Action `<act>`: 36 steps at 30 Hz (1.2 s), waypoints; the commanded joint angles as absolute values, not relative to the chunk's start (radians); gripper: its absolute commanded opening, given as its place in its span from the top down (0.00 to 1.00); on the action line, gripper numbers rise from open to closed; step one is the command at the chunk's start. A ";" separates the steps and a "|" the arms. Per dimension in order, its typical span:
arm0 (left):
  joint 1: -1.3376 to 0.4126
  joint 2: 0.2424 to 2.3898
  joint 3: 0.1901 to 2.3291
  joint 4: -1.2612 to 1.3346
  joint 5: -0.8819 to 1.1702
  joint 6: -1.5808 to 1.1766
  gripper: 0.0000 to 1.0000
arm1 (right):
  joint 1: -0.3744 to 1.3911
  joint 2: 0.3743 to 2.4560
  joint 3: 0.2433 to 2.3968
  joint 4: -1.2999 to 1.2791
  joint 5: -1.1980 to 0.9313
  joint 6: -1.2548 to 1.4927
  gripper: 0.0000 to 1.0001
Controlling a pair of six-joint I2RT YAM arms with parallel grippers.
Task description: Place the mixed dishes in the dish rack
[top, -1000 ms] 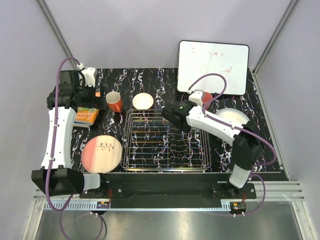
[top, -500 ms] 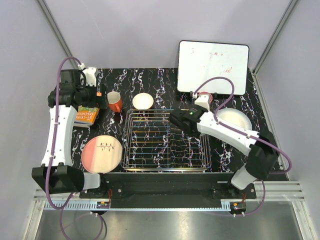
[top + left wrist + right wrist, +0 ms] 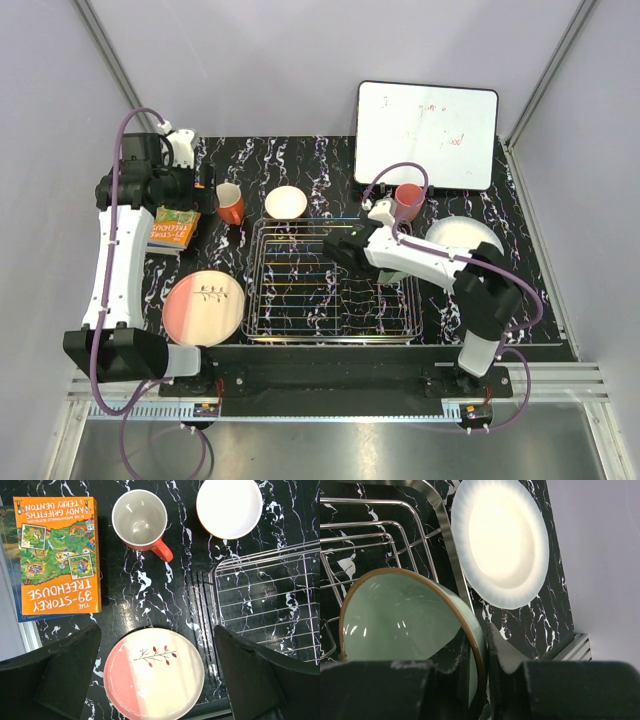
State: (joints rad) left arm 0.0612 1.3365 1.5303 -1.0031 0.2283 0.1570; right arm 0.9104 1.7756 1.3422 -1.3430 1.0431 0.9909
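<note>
Right gripper point(image 3: 481, 652): over wire dish rack's point(image 3: 290, 300) right side, pinching glossy pale green bowl's point(image 3: 405, 615) rim.
Left gripper point(image 3: 157, 662): wide, above table's point(image 3: 300, 160) far-left corner.

Top cam looks down on whole table point(image 3: 320, 160); wrist cams close, all share rack point(image 3: 290, 285).

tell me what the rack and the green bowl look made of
Rack: metal wire, likely steel, with a shiny silver finish; its thin rods catch bright glints. Green bowl: probably glazed ceramic, though enamelled metal is possible; it is glossy pale green with sharp highlights and a thin brown rim.
</note>
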 commanded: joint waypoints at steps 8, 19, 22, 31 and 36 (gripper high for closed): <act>0.055 1.332 1.528 -0.988 0.245 0.166 0.01 | 1.038 1.988 1.390 -1.617 1.098 0.980 0.67; 0.055 1.318 1.516 -0.977 0.241 0.169 0.01 | 1.039 1.771 1.439 -1.617 1.091 0.971 0.12; 0.057 1.319 1.520 -0.974 0.239 0.169 0.01 | 1.040 1.727 1.514 -1.618 1.066 0.943 0.11; 0.055 1.321 1.537 -0.973 0.236 0.160 0.01 | 1.026 1.877 2.032 -1.495 1.091 0.745 0.00; 0.055 1.292 1.514 -0.971 0.227 0.179 0.01 | 0.901 1.959 2.211 -1.171 0.808 0.494 0.00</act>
